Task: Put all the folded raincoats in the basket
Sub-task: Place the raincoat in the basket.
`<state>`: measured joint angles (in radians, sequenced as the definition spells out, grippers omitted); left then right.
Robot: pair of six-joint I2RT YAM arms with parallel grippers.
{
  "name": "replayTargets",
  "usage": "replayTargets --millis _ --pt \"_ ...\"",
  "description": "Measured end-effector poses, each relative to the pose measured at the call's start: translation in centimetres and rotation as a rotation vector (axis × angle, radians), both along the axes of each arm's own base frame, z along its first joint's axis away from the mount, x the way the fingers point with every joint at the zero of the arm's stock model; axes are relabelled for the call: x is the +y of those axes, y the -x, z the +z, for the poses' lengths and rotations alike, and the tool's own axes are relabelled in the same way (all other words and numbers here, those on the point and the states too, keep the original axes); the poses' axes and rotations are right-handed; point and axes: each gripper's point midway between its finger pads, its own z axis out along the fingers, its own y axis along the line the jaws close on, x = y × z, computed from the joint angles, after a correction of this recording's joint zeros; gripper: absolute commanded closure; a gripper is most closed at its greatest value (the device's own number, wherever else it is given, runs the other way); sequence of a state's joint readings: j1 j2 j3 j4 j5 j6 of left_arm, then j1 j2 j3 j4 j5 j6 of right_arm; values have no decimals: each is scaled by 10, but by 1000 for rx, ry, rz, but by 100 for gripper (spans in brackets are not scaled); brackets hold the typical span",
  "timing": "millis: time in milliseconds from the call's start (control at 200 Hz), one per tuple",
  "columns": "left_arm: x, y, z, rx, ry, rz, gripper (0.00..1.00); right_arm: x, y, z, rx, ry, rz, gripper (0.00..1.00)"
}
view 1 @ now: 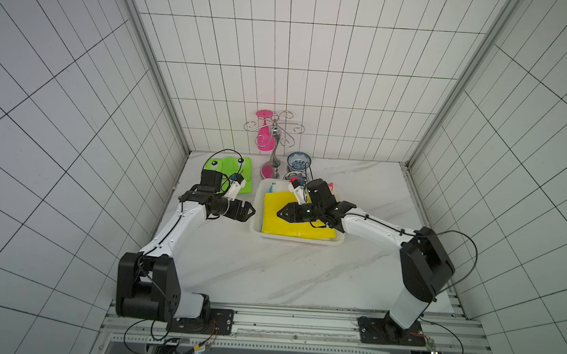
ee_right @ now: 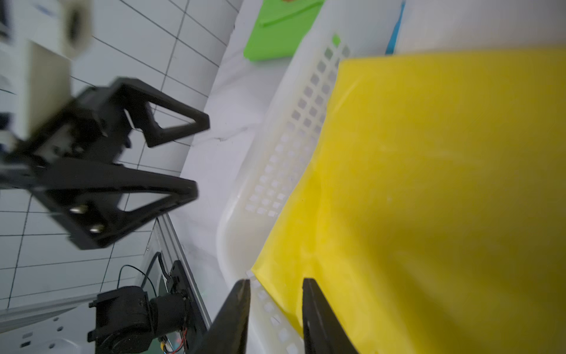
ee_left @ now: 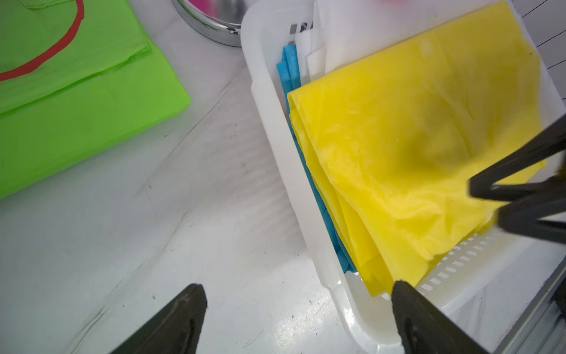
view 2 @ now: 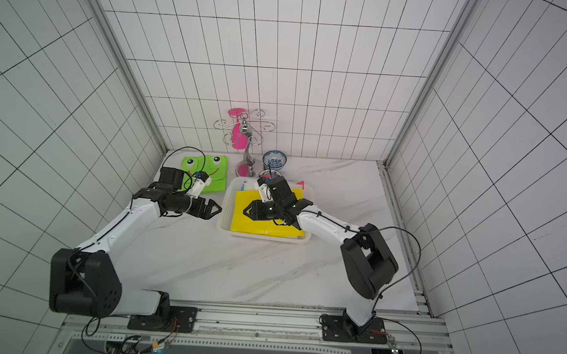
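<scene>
The yellow folded raincoat (view 1: 292, 227) (view 2: 259, 227) lies flat inside the white perforated basket (view 1: 256, 213) (view 2: 226, 211) in both top views. My right gripper (view 1: 280, 214) (ee_right: 275, 281) hovers low over the raincoat's left part. Its jaws stand a little apart, and the raincoat's corner (ee_right: 428, 184) and the basket wall (ee_right: 291, 138) show in the gap. My left gripper (view 1: 251, 212) (ee_left: 297, 286) stands wide open just left of the basket rim (ee_left: 275, 122), holding nothing. In the left wrist view the raincoat (ee_left: 398, 138) lies rumpled, with the right gripper (ee_left: 487, 203) over it.
A green frog-faced folded raincoat (view 1: 231, 173) lies at the back left. Behind the basket stand a metal hook stand (view 1: 276, 140) with a pink glass and two blue patterned bowls (view 1: 299, 162). Blue and white folded items (ee_left: 288, 61) lie under the yellow one.
</scene>
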<state>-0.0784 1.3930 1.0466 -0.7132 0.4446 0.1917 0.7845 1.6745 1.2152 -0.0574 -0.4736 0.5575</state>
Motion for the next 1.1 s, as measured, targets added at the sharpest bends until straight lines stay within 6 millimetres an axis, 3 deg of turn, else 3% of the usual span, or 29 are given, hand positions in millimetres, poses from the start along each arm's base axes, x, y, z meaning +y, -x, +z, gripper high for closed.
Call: replayTargets --millis 85,170,295,390,585,720,909,1099 --pt "-16 -1 -2 -17 -35 -32 3 -23 -26 29 -95 -18 -115 68" --pt "-35 -5 -5 -52 -80 -64 3 -40 -54 32 -163 -19 -241 73" --pt "-60 -19 -13 -118 -170 -95 3 -53 -74 -8 -164 27 -358 73" --pt "-64 -29 -21 -139 -228 -79 3 -62 -85 -42 -154 86 -410 73" --pt "-48 -45 -20 -174 -276 0 3 -97 -85 -91 -123 123 -545 75" --pt "-46 -49 -23 -190 -306 11 3 -117 -84 -108 -89 123 -632 76" --pt "-44 -53 -34 -190 -353 6 3 -124 -82 -106 -75 83 -678 72" --pt "-39 -55 -36 -195 -379 -1 3 -127 -72 -83 -73 56 -667 66"
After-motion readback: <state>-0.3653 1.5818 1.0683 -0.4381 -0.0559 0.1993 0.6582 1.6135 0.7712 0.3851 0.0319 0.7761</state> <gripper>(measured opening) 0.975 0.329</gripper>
